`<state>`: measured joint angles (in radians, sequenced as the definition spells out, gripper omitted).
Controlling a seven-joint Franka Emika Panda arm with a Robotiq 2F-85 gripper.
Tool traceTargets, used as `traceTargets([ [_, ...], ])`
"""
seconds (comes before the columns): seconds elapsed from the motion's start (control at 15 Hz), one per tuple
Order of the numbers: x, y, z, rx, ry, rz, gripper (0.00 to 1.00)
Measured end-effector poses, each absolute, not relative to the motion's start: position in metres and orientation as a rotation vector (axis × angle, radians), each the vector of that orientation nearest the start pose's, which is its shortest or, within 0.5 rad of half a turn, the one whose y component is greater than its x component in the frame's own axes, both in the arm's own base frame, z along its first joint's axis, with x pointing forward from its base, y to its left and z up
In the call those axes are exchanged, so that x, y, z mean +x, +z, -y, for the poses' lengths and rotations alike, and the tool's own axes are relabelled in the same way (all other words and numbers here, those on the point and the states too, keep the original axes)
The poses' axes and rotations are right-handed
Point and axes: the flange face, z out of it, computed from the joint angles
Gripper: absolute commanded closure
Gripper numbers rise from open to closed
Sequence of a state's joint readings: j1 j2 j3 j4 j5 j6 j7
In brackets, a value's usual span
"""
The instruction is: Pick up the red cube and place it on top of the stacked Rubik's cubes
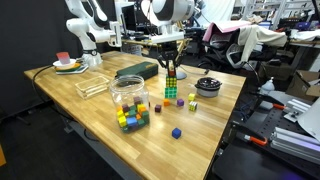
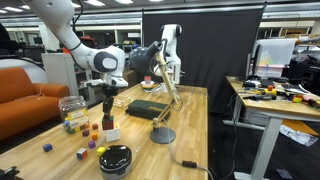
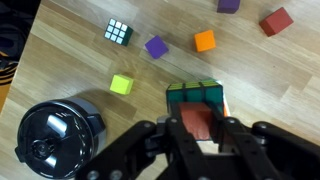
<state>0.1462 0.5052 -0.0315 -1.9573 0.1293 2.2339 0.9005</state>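
My gripper is shut on the red cube, which sits between the fingers. It is directly over the top face of the stacked Rubik's cubes; I cannot tell if they touch. In both exterior views the gripper points straight down onto the short tower near the table's middle. The red cube shows between the fingers there.
A black round container stands close beside the tower. Loose on the table are a yellow-green block, a purple block, an orange block, another red block and a small Rubik's cube. The clear jar of blocks stands nearby.
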Motion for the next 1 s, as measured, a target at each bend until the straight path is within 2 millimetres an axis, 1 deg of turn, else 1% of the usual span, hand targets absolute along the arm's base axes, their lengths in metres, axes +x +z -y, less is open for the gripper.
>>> traceTargets([
  [0.07, 0.589, 0.199, -0.071, -2.863, 0.372, -1.341, 0.63],
  [0.13, 0.59, 0.2, -0.07, -2.862, 0.37, -1.34, 0.44],
  [0.2, 0.591, 0.2, -0.07, -2.86, 0.37, -1.337, 0.39],
  [0.4, 0.59, 0.198, -0.072, -2.852, 0.386, -1.322, 0.17],
  [0.53, 0.589, 0.195, -0.073, -2.851, 0.395, -1.319, 0.05],
  [0.6, 0.589, 0.194, -0.073, -2.851, 0.399, -1.319, 0.01],
  [1.0, 0.589, 0.19, -0.073, -2.847, 0.411, -1.316, 0.0],
])
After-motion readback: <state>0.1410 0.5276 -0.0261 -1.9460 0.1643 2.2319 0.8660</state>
